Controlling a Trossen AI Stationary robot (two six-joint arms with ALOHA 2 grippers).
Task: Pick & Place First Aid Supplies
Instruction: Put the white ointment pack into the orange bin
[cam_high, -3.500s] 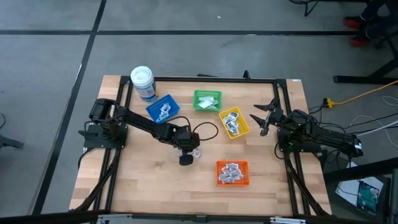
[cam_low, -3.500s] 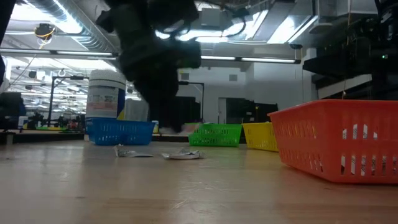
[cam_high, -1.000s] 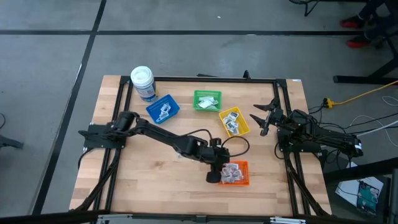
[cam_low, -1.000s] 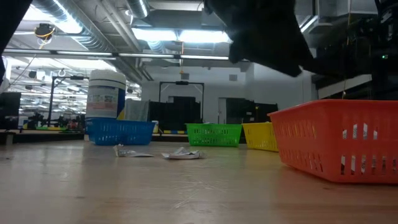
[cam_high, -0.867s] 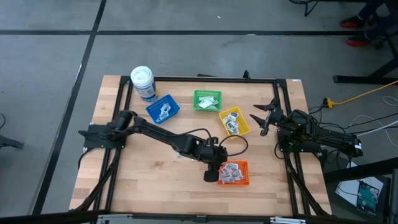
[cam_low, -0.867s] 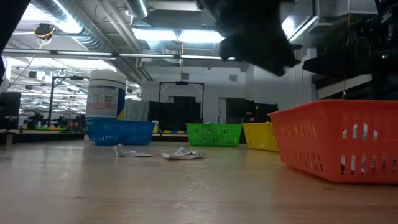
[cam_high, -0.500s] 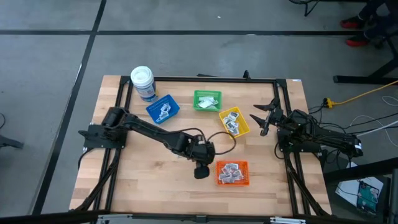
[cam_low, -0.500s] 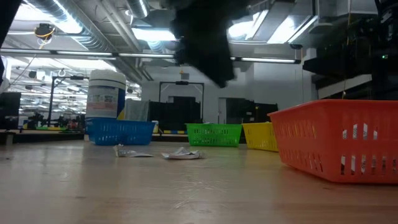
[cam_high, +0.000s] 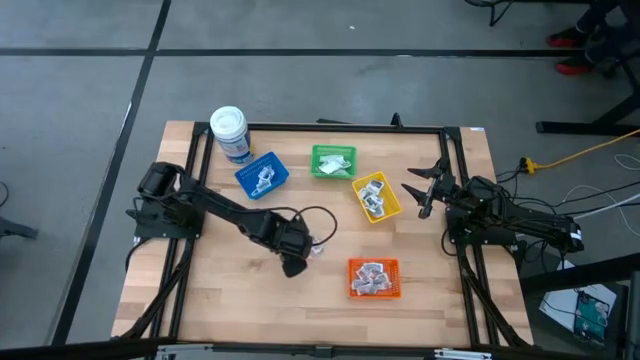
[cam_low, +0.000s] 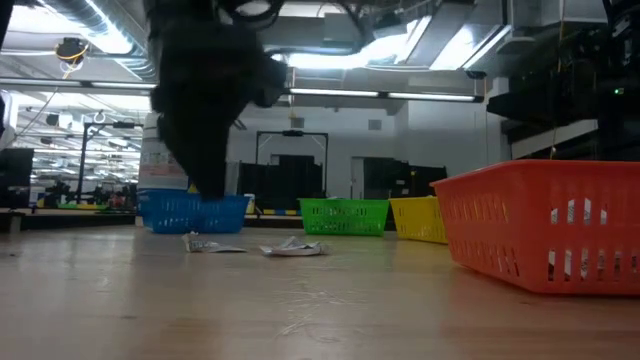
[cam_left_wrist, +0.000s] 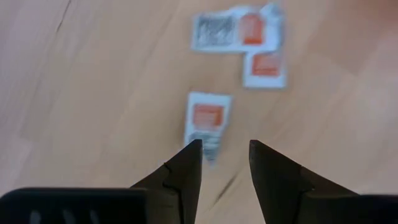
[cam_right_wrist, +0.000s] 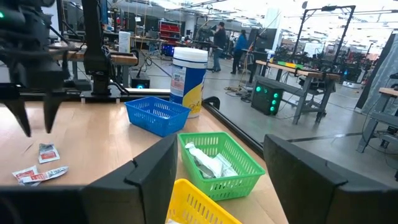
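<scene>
Three loose packets (cam_left_wrist: 208, 121) flat on bare wood, well short of the orange bin (cam_high: 374, 278), out toward the middle of the table (cam_high: 200, 300); one lone, two more (cam_left_wrist: 239, 31) touching each other just past it. Left out because not yet sorted, apparently. Orange bin already holding a small heap of packets (cam_high: 372, 278), so likely the drop point for these too.

Left gripper (cam_left_wrist: 225, 163) hanging directly over the lone packet, fingers (cam_left_wrist: 186, 171) parted with a narrow gap, nothing between them, packet end showing in the gap. Lined up for a straight-down pinch, probably. Thin flat paper, so fingertips need to scrape right at the wood to catch an edge.

Further from the orange bin: yellow bin (cam_high: 376, 196), green bin (cam_high: 333, 162), blue bin (cam_high: 262, 175), each with packets inside; white-lidded jar (cam_high: 229, 132) beyond the blue bin.

Right gripper (cam_high: 422, 190) parked beside the yellow bin, spread wide, empty, waiting.
</scene>
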